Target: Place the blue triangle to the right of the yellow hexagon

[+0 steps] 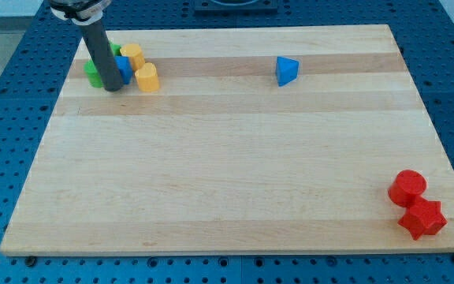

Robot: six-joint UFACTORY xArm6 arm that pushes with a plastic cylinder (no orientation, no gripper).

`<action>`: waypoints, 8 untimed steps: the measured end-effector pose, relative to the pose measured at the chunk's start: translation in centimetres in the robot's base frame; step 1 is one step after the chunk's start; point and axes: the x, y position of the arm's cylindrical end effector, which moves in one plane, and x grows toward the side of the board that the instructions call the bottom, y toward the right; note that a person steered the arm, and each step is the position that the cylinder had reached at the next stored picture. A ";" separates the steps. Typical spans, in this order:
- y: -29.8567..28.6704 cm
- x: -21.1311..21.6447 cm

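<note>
At the view's top left of the wooden tabletop point(227, 189), my tip point(113, 88) rests amid a cluster: two yellow blocks point(146, 77), two green blocks point(93, 72) and a partly hidden blue block point(124, 69). No claw is fitted. The blue triangle point(287, 70) sits well apart, top centre. Two red blocks point(407, 188) touch at bottom right.

My straight dark rod comes down from the view's top left corner, leaning slightly so its lower end sits further toward the view's right than its upper part. My tip point(114, 88) seems to touch the surface beneath it, though contact is hard to confirm from this angle.
</note>
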 end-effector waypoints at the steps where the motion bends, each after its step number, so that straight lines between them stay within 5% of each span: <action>1: 4.6 2.6; 2: 10.4 6.6; 3: 17.3 4.9; 4: 25.7 -1.0; 6: 30.4 -3.6; 7: 30.4 -1.9; 8: 35.4 4.5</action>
